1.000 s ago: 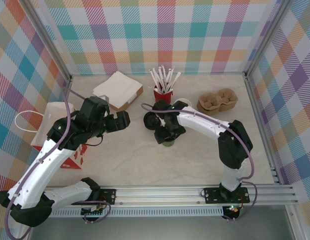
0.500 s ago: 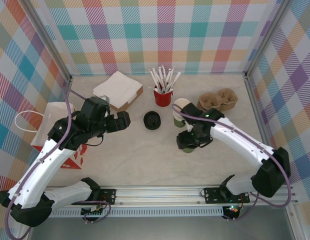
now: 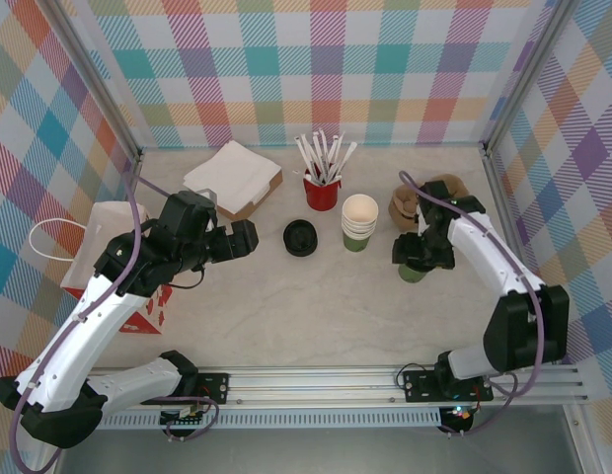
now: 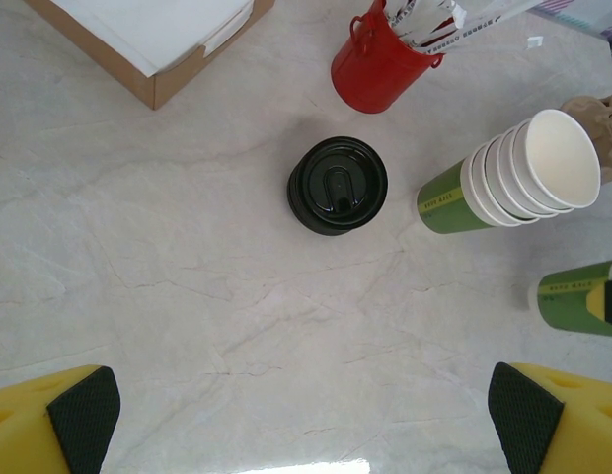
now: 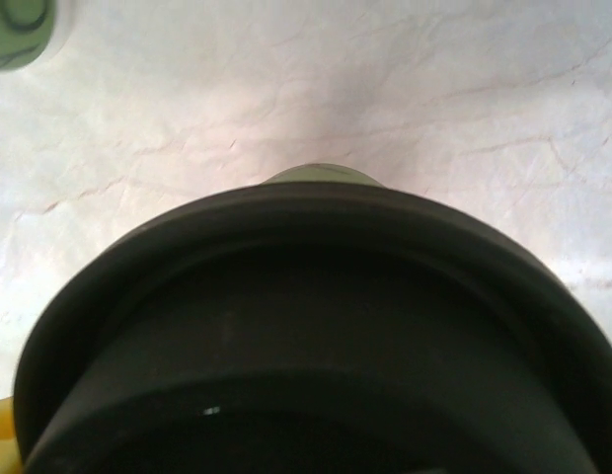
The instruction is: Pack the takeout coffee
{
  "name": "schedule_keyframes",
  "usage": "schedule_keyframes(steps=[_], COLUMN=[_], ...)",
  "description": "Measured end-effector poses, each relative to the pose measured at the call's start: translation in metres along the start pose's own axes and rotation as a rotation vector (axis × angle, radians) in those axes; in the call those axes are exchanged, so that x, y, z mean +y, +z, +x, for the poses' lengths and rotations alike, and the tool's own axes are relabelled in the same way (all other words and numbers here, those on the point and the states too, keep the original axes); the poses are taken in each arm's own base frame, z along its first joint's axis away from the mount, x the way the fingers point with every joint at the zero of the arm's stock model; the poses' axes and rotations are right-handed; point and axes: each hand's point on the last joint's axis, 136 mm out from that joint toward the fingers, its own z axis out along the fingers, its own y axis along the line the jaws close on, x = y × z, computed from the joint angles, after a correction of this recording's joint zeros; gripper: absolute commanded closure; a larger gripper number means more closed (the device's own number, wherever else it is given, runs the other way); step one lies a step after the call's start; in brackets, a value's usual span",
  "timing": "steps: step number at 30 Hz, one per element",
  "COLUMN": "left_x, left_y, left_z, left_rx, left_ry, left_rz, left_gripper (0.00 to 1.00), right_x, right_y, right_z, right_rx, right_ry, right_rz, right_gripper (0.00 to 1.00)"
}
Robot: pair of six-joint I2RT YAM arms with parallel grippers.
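Since half a second ago, a wide swing of the right arm (image 3: 484,252) away from the middle toward the right wall, and with it the coffee cup (image 3: 413,274), carried from in front of the cup stack (image 3: 359,222) to a spot near the front of the cup carrier (image 3: 439,193). No change in the left arm (image 3: 99,316), nor in the loose lid (image 3: 299,238) on the table (image 3: 286,316). Right gripper (image 3: 417,255) closed around the cup, pinching its upper part; cannot tell whether lifted or resting. Left gripper (image 3: 237,240) hovering over the table, black-padded yellow fingertips (image 4: 84,415) spread far apart, nothing between them. Coffee cup small and tapered, green paper sides with a yellow band, capped by a round black plastic lid with a thick rim, upright, well apart from the stack. Table pale and smooth with fine marble-like veins. White paper bag (image 3: 104,237) with a looped handle standing upright at left. Brown cardboard box (image 3: 232,178) of white napkins at the back. Carrier rough brown pulp with round wells. Stack of nested paper cups, green outside, white inside. Glossy red cup (image 3: 322,190) bristling with white wrapped sticks. Loose lid black, round, with a raised oval on top.
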Motion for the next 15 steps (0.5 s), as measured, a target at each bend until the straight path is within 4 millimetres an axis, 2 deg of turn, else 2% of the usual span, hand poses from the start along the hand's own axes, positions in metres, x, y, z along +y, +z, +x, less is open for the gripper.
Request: schedule_keyframes(steps=[5,8,15], left_x=[-0.001,-0.002,0.001], left_y=[0.0,0.0,0.002], left_z=[-0.001,-0.002,-0.004], left_rx=[-0.005,-0.01,-0.008], left_ry=[-0.001,-0.002,0.001], left_rz=[0.005,0.008,-0.02], left_gripper=[0.02,0.02,0.02], right_x=[-0.005,-0.003,-0.004], right_y=[0.014,0.019,0.023], right_z=[-0.027,-0.039,-0.042], right_rx=[-0.01,-0.022,-0.022], right_ry=[0.005,-0.01,-0.033], right_rz=[0.006,0.005,0.012], right_gripper=[0.18,0.13,0.01])
